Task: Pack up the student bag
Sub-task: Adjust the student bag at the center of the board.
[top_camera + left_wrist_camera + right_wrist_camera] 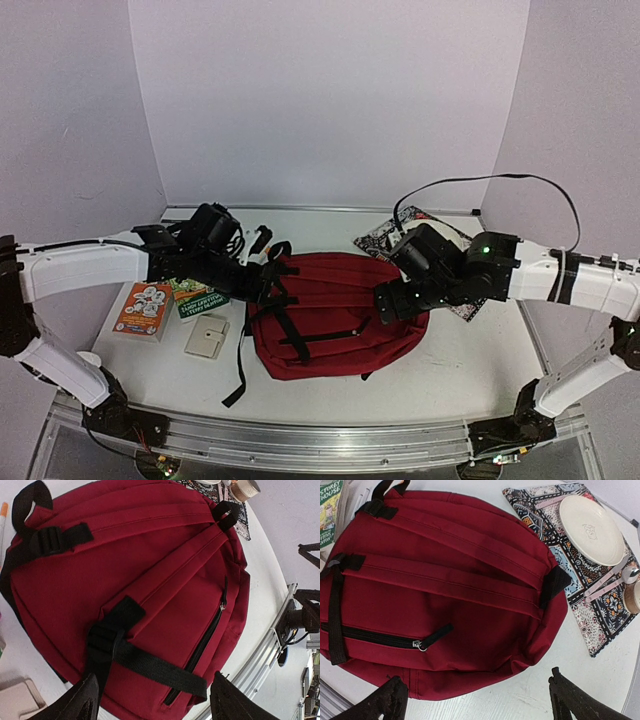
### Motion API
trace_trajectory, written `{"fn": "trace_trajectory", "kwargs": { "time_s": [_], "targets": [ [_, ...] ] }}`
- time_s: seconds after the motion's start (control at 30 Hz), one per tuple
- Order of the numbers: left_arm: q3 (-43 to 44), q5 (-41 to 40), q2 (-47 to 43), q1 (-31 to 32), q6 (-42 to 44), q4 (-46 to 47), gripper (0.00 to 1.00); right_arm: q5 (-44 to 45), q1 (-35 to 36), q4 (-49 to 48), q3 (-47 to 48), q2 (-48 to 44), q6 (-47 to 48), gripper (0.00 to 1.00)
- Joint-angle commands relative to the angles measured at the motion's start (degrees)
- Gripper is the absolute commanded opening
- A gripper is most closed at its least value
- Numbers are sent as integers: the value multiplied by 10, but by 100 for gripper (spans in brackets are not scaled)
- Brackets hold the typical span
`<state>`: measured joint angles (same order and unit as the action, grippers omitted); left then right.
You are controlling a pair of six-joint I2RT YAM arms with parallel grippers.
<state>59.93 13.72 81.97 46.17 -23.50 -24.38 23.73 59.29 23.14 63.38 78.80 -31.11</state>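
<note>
The student bag [335, 320] is a dark red backpack lying flat in the middle of the table, strap side up. Its black straps and buckles [107, 640] show on top, and a black zip [375, 638] on it is shut. My left gripper [268, 282] hangs open at the bag's left edge; in its wrist view its jaws [155, 702] straddle a black strap without touching it. My right gripper [388, 300] hangs open over the bag's right edge [480, 700], with nothing between its fingers.
An orange card box [145, 308], a green book [195, 297] and a cream flat case [206, 336] lie left of the bag. A patterned placemat [585, 600] with a cream plate [592, 530], a spoon [620, 580] and a cup lies to the right. The metal rail [320, 440] runs along the near edge.
</note>
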Motion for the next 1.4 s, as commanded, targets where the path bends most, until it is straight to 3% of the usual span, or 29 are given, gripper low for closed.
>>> {"fn": "trace_trajectory", "kwargs": {
  "time_s": [0.0,0.3,0.53,0.77,0.97,1.1,1.37],
  "targets": [
    [-44,-22,-57,6,-48,18,79,-72,-38,-43,-41,25,6,98],
    [-66,-50,-16,17,-47,19,80,-135,-115,-134,-109,40,-22,98],
    [13,-89,34,5,48,17,82,-130,-131,-148,-94,70,-8,98],
    [160,8,180,-36,169,-17,86,-138,-131,-162,-87,66,10,98],
    [278,107,308,-42,216,-69,86,-129,-131,-163,-94,53,12,98],
    [304,198,342,-41,228,-89,86,-124,-131,-168,-103,45,11,98],
    [311,275,359,-25,236,-110,86,-110,-131,-173,-113,28,17,98]
  ]
}}
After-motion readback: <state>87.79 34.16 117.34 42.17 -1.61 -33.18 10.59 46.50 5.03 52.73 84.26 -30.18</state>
